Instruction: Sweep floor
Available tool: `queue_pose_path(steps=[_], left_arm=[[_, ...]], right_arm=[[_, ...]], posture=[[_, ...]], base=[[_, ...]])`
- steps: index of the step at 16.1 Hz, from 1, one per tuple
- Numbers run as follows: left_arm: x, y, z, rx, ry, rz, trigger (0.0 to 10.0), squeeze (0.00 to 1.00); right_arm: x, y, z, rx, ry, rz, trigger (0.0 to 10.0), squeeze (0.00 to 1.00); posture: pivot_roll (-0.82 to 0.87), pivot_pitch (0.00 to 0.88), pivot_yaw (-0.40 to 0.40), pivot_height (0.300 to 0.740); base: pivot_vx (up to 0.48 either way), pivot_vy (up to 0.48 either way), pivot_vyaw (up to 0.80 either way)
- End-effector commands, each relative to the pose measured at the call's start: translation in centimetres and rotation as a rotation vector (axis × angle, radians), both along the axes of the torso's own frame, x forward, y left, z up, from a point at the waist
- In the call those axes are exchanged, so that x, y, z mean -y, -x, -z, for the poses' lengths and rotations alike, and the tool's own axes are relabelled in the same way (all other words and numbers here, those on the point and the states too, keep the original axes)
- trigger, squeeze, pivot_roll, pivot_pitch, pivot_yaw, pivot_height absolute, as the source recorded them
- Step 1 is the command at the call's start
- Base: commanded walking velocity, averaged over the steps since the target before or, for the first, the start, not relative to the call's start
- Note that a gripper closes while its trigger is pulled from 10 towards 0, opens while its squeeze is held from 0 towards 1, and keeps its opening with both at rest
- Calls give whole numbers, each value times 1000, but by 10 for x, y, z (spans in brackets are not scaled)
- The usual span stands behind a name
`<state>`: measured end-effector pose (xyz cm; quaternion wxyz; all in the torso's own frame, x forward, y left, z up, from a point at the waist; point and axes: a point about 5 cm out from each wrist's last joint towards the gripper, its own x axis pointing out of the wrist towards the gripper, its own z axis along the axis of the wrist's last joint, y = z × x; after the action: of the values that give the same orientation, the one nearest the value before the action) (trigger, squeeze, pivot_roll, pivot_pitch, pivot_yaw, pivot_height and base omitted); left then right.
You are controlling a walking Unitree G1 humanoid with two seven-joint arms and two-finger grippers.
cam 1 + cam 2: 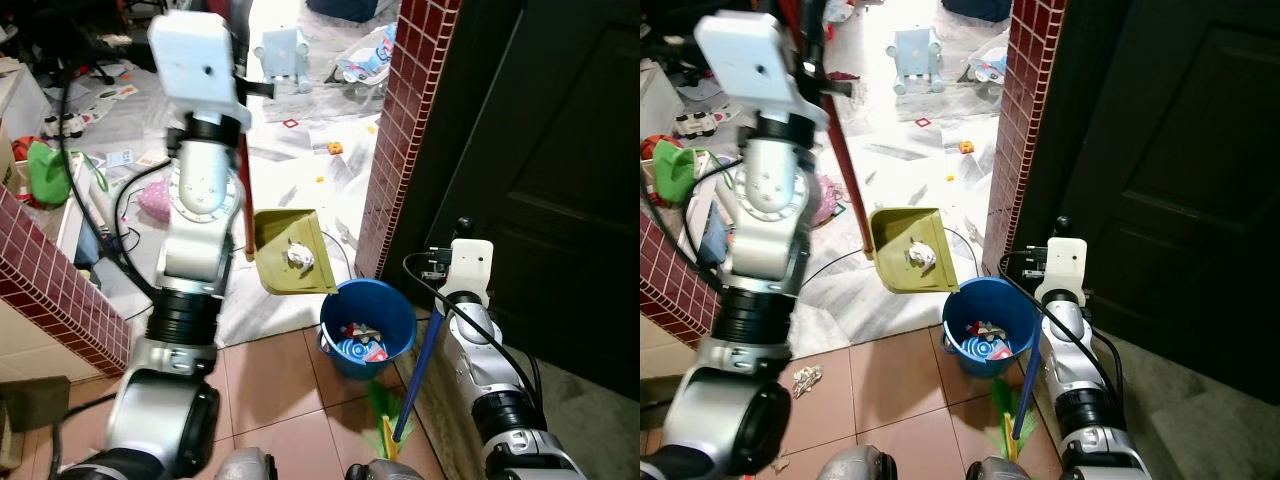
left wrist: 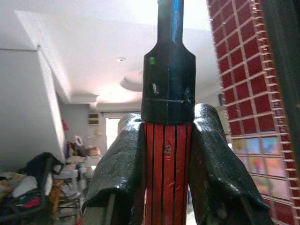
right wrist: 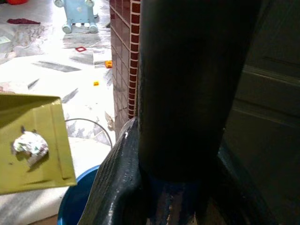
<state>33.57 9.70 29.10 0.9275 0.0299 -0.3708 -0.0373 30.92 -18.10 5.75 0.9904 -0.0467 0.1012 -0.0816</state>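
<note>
The left gripper (image 2: 168, 154) has its fingers (image 2: 119, 164) clamped on the red handle (image 1: 845, 170) of a yellow dustpan (image 1: 290, 250), which carries a crumpled paper (image 1: 300, 256) just above the blue bucket (image 1: 368, 325). Right of it, the right gripper (image 3: 176, 187) grips the blue broom (image 1: 418, 375) upright beside the bucket.

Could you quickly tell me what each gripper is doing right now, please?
Left gripper: closed on the red dustpan handle.
Right gripper: closed on the blue broom handle.
</note>
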Motion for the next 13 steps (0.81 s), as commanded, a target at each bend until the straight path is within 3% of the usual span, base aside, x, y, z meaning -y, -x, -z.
queue_pose_path(steps=[1,5,8,10,12,13], left_arm=[[12,8,-6,76,-11,54,10000,0],[59,18,33,29,-6,224,10000,0],[94,29,52,44,-118,333,10000,0],[107,37,64,36,-174,412,10000,0],[122,47,70,49,-253,517,10000,0],[136,56,71,80,-336,620,10000,0]], right_arm=[[5,12,19,-103,35,18,10000,0],[11,20,2,-34,54,20,10000,0],[20,26,-6,1,46,57,10000,0],[21,27,-9,10,44,66,10000,0],[18,28,-9,10,41,60,10000,0],[16,27,-9,12,37,51,10000,0]], posture=[[-90,41,41,740],[-198,113,34,740],[-218,129,55,740],[-213,129,64,740],[-207,125,65,740],[-182,110,65,740]], base=[[0,0,0],[0,0,0],[0,0,0],[0,0,0],[0,0,0],[0,0,0]])
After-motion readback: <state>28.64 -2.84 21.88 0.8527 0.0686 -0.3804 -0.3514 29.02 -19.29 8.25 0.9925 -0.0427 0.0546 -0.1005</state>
